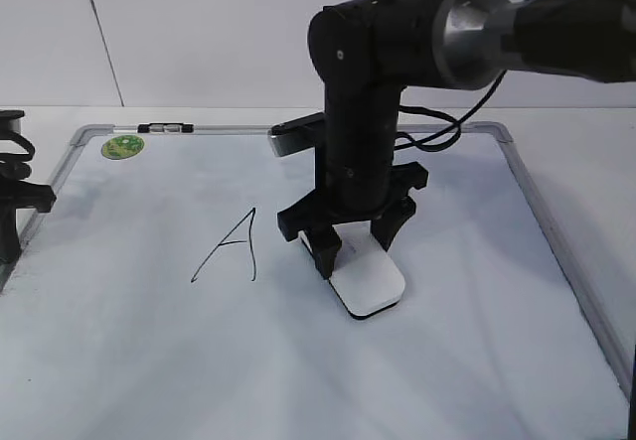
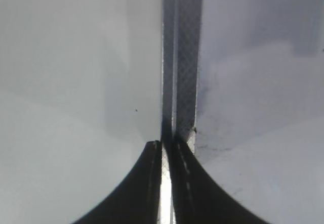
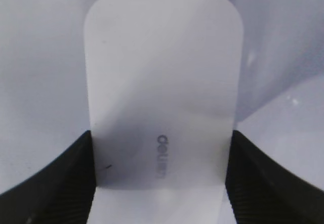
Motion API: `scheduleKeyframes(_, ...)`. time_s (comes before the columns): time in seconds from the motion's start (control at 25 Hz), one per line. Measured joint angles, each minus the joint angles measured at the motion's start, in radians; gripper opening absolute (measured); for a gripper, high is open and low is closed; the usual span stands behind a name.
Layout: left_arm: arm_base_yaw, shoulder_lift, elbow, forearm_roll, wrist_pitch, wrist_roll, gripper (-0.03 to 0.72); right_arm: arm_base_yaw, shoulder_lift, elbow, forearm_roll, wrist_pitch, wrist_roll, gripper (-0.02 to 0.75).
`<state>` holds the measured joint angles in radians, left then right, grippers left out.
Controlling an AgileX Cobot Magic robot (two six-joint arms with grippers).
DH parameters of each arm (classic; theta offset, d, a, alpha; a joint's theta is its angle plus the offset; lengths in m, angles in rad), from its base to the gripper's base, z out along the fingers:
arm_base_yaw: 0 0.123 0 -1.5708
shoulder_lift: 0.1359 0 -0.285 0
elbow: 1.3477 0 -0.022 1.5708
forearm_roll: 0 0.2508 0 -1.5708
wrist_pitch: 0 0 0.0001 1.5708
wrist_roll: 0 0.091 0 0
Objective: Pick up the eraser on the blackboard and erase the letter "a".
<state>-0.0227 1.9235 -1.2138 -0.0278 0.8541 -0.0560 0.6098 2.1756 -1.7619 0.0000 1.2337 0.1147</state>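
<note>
The white eraser lies flat on the blackboard, right of centre. My right gripper comes straight down over its far end, with a black finger pressed against each long side. In the right wrist view the eraser fills the space between the two ribbed pads, its grey lettering facing up, and the right gripper is shut on it. The letter "a" is in view. My left gripper is shut and empty over the board's metal frame, at the far left edge.
A tall capital "A" is drawn left of the eraser. A round green sticker sits in the far left corner, and a small marker rests on the top frame. The board's right frame runs close to my right arm.
</note>
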Motion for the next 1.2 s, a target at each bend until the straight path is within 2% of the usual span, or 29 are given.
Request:
scheduleKeyframes(0.28,0.000,0.000,0.000,0.000,0.000,0.000,0.032,0.008,-0.024,0.000,0.009,-0.006,0.014,0.554)
scheduleKeyframes(0.6,0.000,0.000,0.000,0.000,0.000,0.000,0.032,-0.025,-0.079,-0.024,-0.062,-0.006,0.037,0.554)
scheduleKeyframes(0.92,0.000,0.000,0.000,0.000,0.000,0.000,0.032,-0.029,-0.141,-0.115,-0.177,-0.004,0.085,0.554)
scheduleKeyframes(1.2,0.000,0.000,0.000,0.000,0.000,0.000,0.032,-0.031,-0.223,-0.123,-0.313,0.003,0.167,0.554)
